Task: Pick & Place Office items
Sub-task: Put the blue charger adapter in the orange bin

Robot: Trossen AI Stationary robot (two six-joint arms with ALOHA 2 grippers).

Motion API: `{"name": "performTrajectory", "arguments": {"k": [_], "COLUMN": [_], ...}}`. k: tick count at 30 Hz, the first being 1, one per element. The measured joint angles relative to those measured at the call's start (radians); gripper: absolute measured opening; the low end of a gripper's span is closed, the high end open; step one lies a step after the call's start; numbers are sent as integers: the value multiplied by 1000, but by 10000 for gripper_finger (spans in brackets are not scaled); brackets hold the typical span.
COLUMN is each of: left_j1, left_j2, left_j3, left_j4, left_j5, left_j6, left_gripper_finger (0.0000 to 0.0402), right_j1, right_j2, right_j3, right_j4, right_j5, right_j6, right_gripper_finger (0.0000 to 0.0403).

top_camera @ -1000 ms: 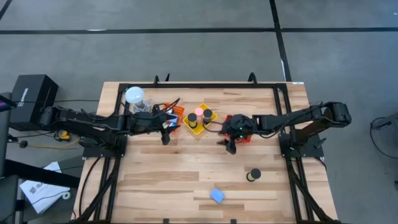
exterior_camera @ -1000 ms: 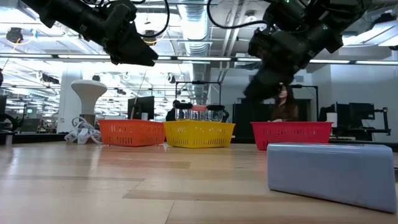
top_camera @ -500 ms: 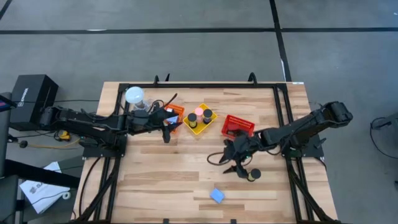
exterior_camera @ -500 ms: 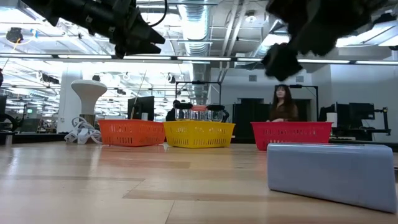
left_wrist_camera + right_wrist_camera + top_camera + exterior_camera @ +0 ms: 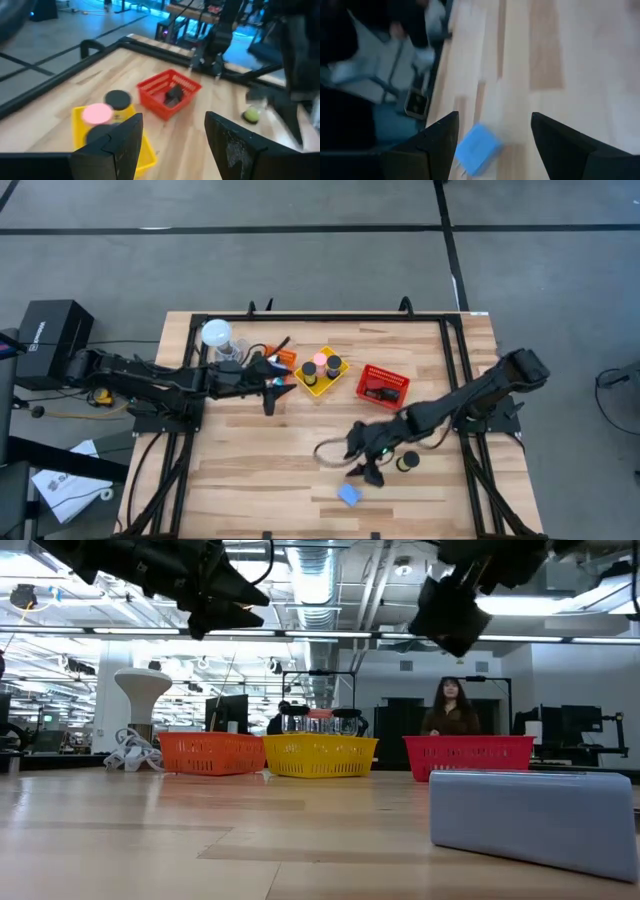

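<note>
A light-blue block [image 5: 349, 494] lies flat on the table near its front edge; it also shows in the right wrist view [image 5: 477, 149] and close up in the low view [image 5: 530, 815]. My right gripper [image 5: 366, 471] hovers open just beyond it, touching nothing. A black cylinder [image 5: 407, 462] stands upright to the right of that gripper. My left gripper [image 5: 270, 386] hangs open and empty in the air by the orange basket [image 5: 285, 360]. The yellow basket [image 5: 82, 120] holds a pink cylinder [image 5: 97, 113] and black cylinders. The red basket [image 5: 187, 82] holds a black item [image 5: 174, 94].
The three mesh baskets stand in a row at the table's far middle. A white globe [image 5: 216, 333] sits at the far left with loose cables. Bare wood lies at the near left. A person [image 5: 450, 710] stands in the room beyond the table.
My right gripper has left the red basket and swung toward the table's near edge and somewhat left, ending just above the light-blue block with its fingers still apart. The block and the black cylinder have stayed where they were.
</note>
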Motion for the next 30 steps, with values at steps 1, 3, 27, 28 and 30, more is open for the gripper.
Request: {"name": "performTrajectory", "arguments": {"k": [1, 3, 27, 28, 30], "left_j1": [-8, -27, -160, -160, -160], "left_j2": [7, 21, 23, 23, 23], "left_j3": [1, 1, 1, 1, 1], "left_j4": [9, 30, 81, 81, 81], "left_j5": [1, 1, 0, 0, 0], "left_j6": [-13, -36, -133, -133, -133], "left_gripper_finger": [210, 210, 210, 210, 210], "right_j1": [13, 37, 144, 140, 136], "right_j2": [35, 98, 701, 702, 703], "right_j3": [41, 138, 990, 991, 991], "right_j4": [-48, -186, -1180, -1175, -1184], "right_j5": [-4, -31, -38, -46, -55], "right_j6": [0, -5, 333, 332, 333], "right_gripper_finger": [240, 240, 240, 240, 240]}}
